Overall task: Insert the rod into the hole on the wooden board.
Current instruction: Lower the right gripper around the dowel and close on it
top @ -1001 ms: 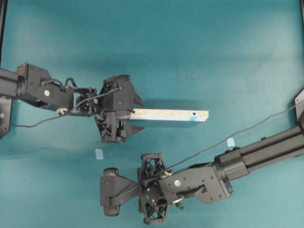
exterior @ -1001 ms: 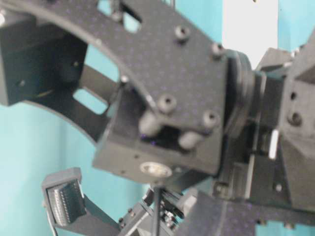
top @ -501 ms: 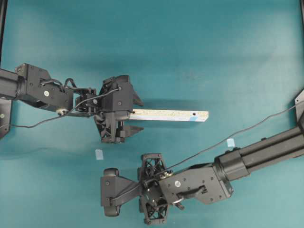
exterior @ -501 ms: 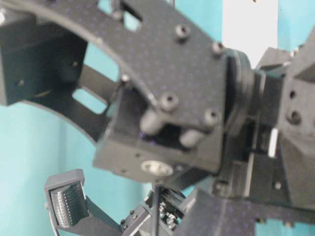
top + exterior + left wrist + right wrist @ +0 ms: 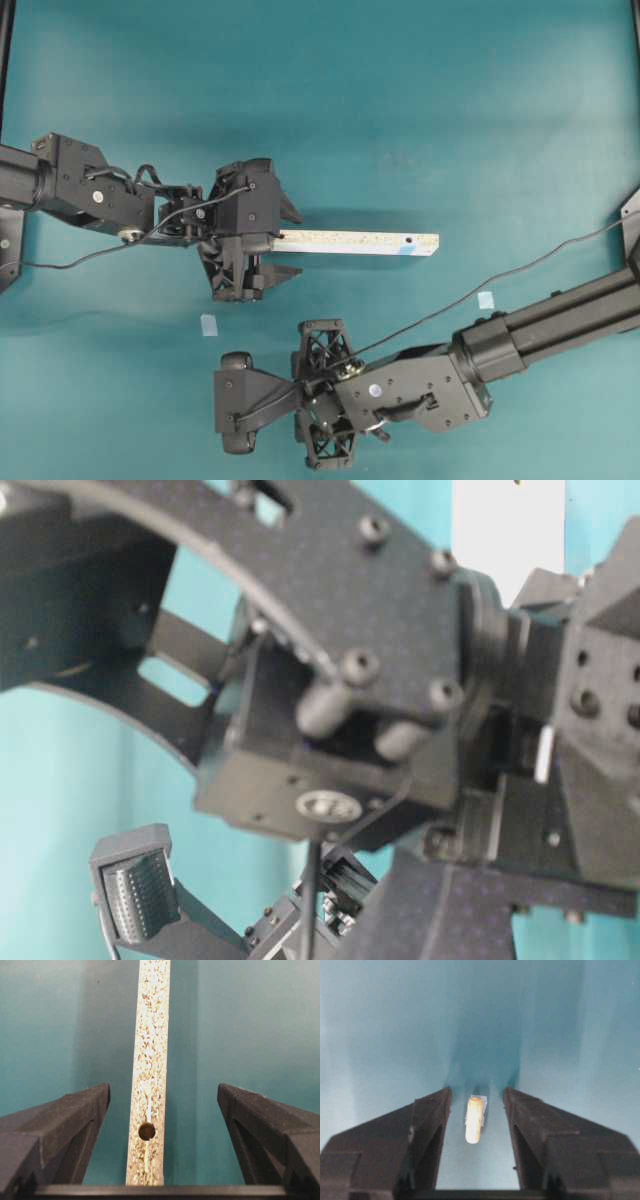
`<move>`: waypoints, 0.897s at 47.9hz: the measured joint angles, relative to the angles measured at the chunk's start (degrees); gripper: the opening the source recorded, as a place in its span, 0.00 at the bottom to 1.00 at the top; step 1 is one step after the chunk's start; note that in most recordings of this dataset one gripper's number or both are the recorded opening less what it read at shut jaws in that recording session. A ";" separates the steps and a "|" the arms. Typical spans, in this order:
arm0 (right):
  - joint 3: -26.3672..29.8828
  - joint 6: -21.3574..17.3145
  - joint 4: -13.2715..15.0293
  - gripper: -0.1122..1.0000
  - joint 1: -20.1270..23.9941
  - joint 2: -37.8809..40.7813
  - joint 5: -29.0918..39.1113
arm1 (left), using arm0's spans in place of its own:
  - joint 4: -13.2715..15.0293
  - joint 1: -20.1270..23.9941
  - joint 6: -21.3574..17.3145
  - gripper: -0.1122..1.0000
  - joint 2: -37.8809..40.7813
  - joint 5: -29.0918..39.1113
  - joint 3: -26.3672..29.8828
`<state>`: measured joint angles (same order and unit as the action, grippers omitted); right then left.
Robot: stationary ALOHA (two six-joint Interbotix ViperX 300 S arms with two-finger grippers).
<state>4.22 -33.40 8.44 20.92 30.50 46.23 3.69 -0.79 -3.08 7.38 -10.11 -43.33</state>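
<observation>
The wooden board (image 5: 355,242) lies flat on the teal table, a long speckled strip. The hole (image 5: 408,242) with its light-blue patch sits near the board's right end. My left gripper (image 5: 285,241) is open and straddles the board's left end. In the left wrist view the board (image 5: 150,1060) runs between the fingers (image 5: 75,1120) with clear gaps on both sides. The rod (image 5: 474,1120) lies on the table on a pale-blue tape square, between the fingers of my right gripper (image 5: 476,1092). Those fingers stand close to the rod on each side without touching it. My right gripper (image 5: 232,405) hides the rod from overhead.
A second dark hole (image 5: 146,1131) without a blue patch is at the board's left end. Two pale-blue tape squares (image 5: 209,324) (image 5: 486,299) lie on the table. Blurred black arm parts fill the table-level view, with a ribbed finger pad (image 5: 135,895) low on the left.
My right gripper's jaws have narrowed around the rod, and that arm has shifted slightly. The left arm and the board have not moved.
</observation>
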 measured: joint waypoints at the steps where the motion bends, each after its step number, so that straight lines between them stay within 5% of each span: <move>1: 0.00 0.00 0.09 0.51 0.00 0.09 0.00 | 0.00 -0.09 0.00 1.00 0.00 0.00 0.00; 15: 0.00 -0.09 0.18 0.47 0.00 0.00 0.00 | 0.00 -0.62 0.09 1.00 0.00 0.00 0.00; 25: 0.00 -0.18 0.26 0.34 0.00 0.09 0.00 | 0.00 -0.88 0.09 1.00 0.00 -0.09 0.00; 43: -0.35 -0.18 0.26 0.32 0.00 0.00 -0.26 | 0.00 -0.97 0.09 1.00 0.00 0.00 0.00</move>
<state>3.87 -33.57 8.70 20.92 30.50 45.97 3.69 -1.76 -2.99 7.38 -10.11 -43.33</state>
